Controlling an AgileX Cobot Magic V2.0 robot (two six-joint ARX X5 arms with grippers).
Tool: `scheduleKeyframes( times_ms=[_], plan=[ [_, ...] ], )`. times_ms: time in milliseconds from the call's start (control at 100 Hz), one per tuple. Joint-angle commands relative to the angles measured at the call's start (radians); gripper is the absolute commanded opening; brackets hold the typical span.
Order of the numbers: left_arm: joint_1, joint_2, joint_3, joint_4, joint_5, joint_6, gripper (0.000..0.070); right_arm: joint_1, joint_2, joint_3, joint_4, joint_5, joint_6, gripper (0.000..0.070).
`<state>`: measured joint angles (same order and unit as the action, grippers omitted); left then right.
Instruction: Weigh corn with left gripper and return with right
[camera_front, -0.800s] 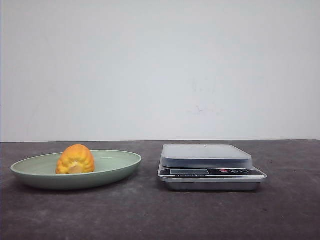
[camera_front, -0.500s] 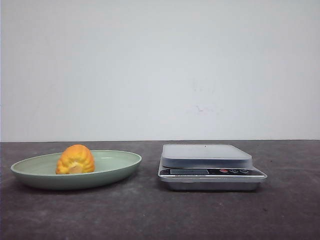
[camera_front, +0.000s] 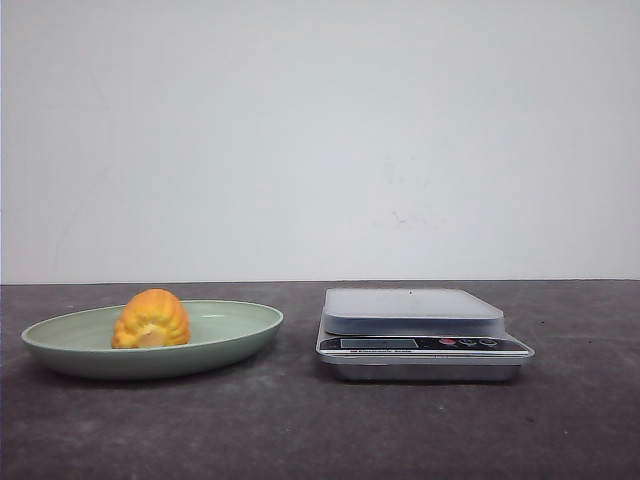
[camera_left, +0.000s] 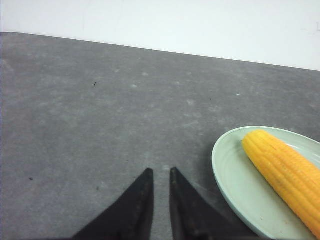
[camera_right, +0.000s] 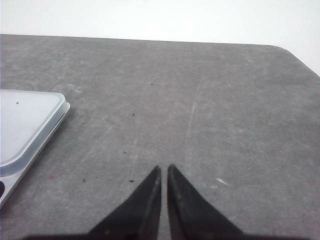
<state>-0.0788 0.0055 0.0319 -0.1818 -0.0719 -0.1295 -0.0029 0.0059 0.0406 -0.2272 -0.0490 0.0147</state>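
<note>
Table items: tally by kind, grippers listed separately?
Corn: 1
Plate: 1
Scale: 1
Left gripper: 1
Right gripper: 1
Total: 3 items on the table, plus 2 grippers, both with fingers nearly together and holding nothing.

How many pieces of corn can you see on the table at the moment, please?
1. The corn lies in the green plate, left of the scale. Nothing appears hidden behind either, though the plate's far side is only partly visible.
</note>
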Motion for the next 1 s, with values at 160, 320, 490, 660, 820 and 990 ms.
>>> scheduleKeyframes(
  times_ms=[160, 320, 490, 660, 820, 990],
  plan=[
    [0.002, -0.001, -0.017, -0.005, 0.002, 0.009, 0.0017, -0.003, -0.002, -0.007, 0.012, 0.003, -0.004, 0.0016],
    [0.002, -0.001, -0.017, -0.005, 0.002, 0.008, 0.0017, -0.003, -0.002, -0.007, 0.011, 0.003, -0.004, 0.0016],
    [0.002, -0.001, -0.017, -0.005, 0.002, 0.008, 0.0017, -0.003, -0.002, -0.007, 0.011, 0.003, -0.004, 0.0016],
    [0.002, -0.001, -0.017, -0.005, 0.002, 0.009, 0.0017, -0.003, -0.002, -0.007, 0.012, 0.003, -0.004, 0.0016],
    [0.002, -0.001, -0.017, -0.005, 0.002, 0.009, 0.0017, -0.003, -0.002, -0.007, 0.014, 0.003, -0.004, 0.0016],
    [0.002, -0.001, -0.017, -0.005, 0.002, 0.009, 0.0017, -0.003, -0.002, -0.007, 0.041, -0.005, 0.009, 0.0016]
  ],
)
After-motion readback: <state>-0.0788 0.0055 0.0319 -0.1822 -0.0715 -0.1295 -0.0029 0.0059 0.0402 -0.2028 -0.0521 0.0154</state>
